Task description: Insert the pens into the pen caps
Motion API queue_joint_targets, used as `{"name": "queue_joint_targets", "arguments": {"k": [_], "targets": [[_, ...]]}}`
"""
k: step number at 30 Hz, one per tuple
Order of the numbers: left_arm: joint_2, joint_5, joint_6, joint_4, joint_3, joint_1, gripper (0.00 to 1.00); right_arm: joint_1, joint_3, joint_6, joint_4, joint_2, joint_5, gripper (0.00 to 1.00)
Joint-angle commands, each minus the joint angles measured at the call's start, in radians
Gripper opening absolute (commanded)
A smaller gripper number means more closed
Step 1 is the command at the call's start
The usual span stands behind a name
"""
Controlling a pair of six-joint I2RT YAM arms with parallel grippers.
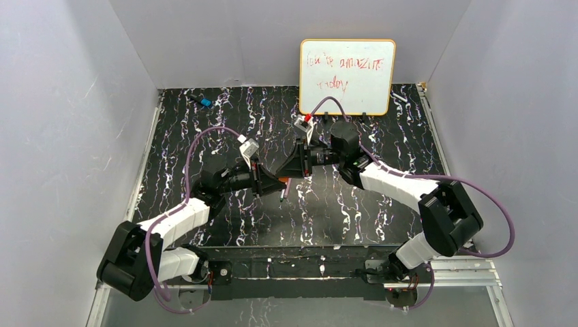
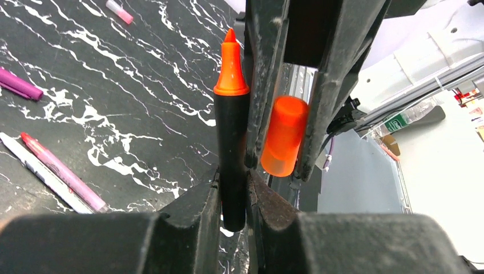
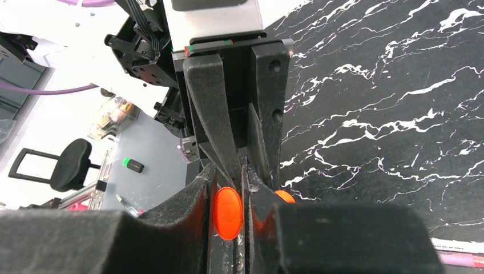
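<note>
Left wrist, black pen (image 2: 232, 148) in left tool (image 2: 233, 181), cap (image 2: 283, 136) beside

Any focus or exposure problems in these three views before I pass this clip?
Top external: even light, whiteboard bright, its writing faint. Left wrist: black pen and orange cap sharp, the camera's own fingers blurred at the bottom, background at picture right washed out. Right wrist: near fingers blurred, upper-left background overexposed, table crisp.
</note>
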Motion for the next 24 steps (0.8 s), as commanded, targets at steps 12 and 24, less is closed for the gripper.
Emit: {"name": "queue_joint_targets", "arguments": {"k": [12,24], "targets": [[-0.037,0.062,0.004,0.071,-0.031,-0.005,0.0,-0.178,0.091,-0.036,0.003,-0.09,0.119,0.01],[-0.011,0.07,0.012,0.073,0.007,-0.005,0.0,-0.172,0.058,0.023,0.051,-0.067,0.071,0.01]]}}
